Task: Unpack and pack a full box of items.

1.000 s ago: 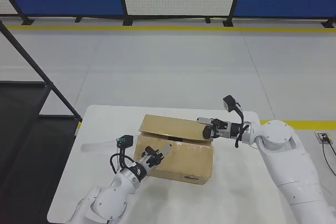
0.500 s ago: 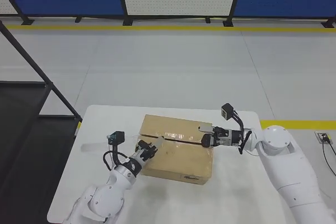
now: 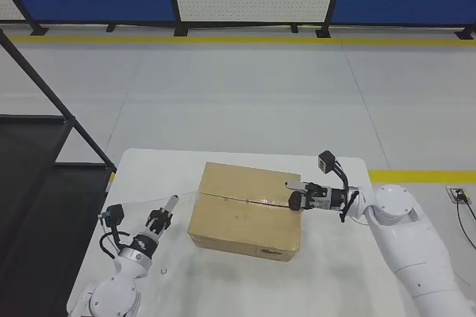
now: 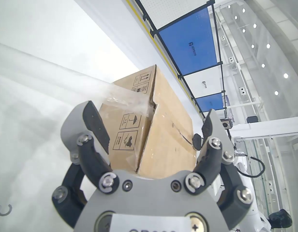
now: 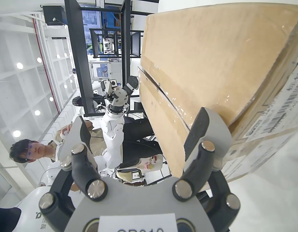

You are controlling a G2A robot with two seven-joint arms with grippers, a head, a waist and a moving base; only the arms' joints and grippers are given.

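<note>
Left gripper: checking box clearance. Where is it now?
In the top view, the left gripper is over the table, left of the cardboard box and apart from it, jaws open.

a white table with rounded corners carries a closed cardboard box, which sits flat near the middle and slightly askew to the table's edges. a strip of clear tape runs from one end of the box out over the bare top. a small c-shaped ring lies on the surface, well apart from the box.
</note>
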